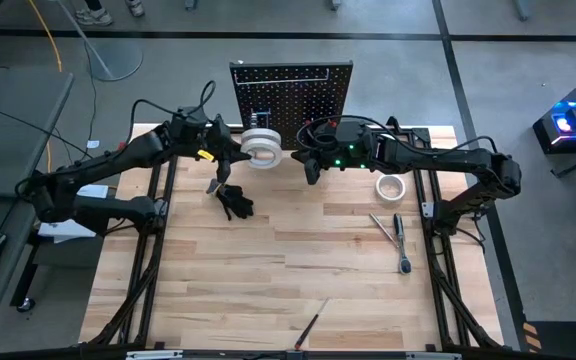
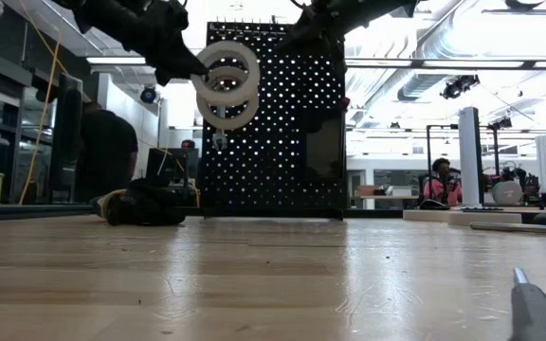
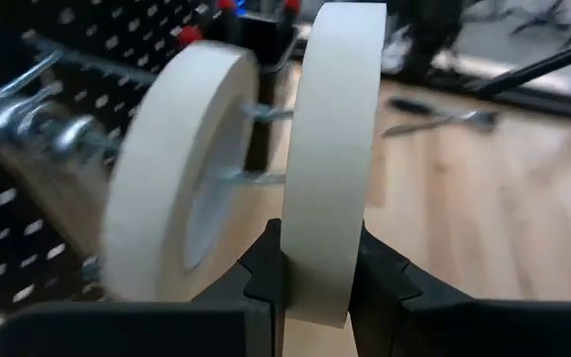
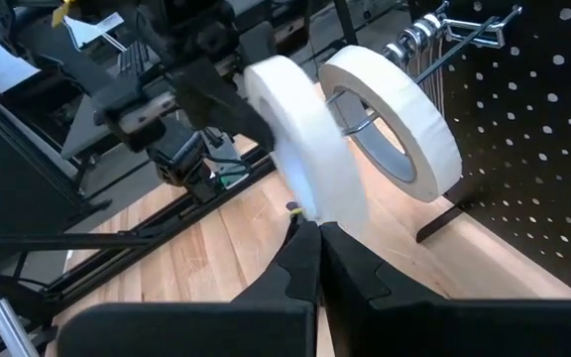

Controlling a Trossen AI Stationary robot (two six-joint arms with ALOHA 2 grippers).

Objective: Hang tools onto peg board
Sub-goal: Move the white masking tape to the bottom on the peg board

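White roll: 1 tape roll (image 3: 330, 159) is pinched by its rim in the left gripper (image 3: 320, 273), just in front of the peg board (image 1: 293, 88).
Hung roll: a 2nd roll (image 3: 181, 169) is already threaded on the hook (image 3: 256, 178).
Axis: the held roll's hole is faced toward the hook tip.
Right gripper (image 4: 317, 260): pressed together, empty, near the board.
Hidden: the hook tip is masked by the rolls.

The black peg board (image 1: 293, 95) stands upright at the far edge of the worktop (image 1: 288, 280), dotted with rows of small holes. One white tape roll (image 4: 395, 124) hangs on a wire hook on its front. A second white tape roll (image 3: 330, 159) is held upright on edge just beside it, with the hook's tip in its hole. A third tape roll (image 1: 391, 186) lies flat on the worktop, right of the board. Near it lie silver wrenches (image 1: 396, 238), and a slim screwdriver (image 1: 309, 326) lies by the near edge.
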